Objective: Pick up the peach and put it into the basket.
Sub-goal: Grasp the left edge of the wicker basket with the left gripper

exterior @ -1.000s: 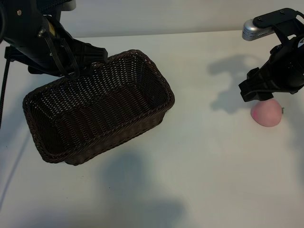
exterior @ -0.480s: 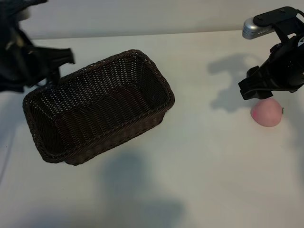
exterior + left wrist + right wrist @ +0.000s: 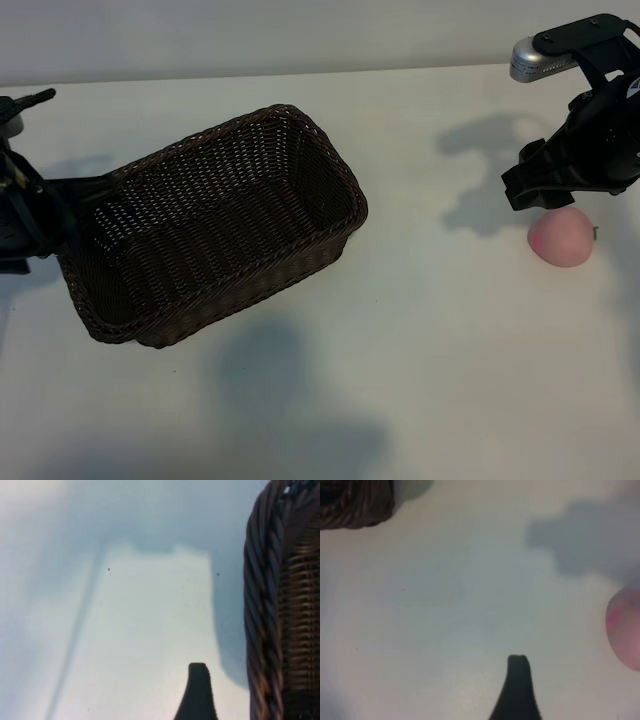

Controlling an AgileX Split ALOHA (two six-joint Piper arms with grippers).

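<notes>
The pale-pink peach [image 3: 562, 238] lies on the white table at the far right; it shows at one edge of the right wrist view as the peach [image 3: 626, 630]. My right gripper [image 3: 535, 192] hangs just behind and above it, open and holding nothing, and one dark finger [image 3: 518, 687] shows over bare table. The dark-brown wicker basket [image 3: 240, 285] stands empty at centre-left. My left gripper [image 3: 62, 215] is low at the basket's left end, open and empty. Its finger [image 3: 198, 692] sits just outside the braided rim [image 3: 265, 605].
A silver camera head [image 3: 535, 62] tops the right arm at the back right. The basket's corner [image 3: 355, 505] shows far off in the right wrist view. Bare white table [image 3: 440, 350] lies between the basket and the peach and along the front.
The left arm has swung from above the basket's back-left rim out and down to the basket's left end. The right arm, peach and basket have not moved.
</notes>
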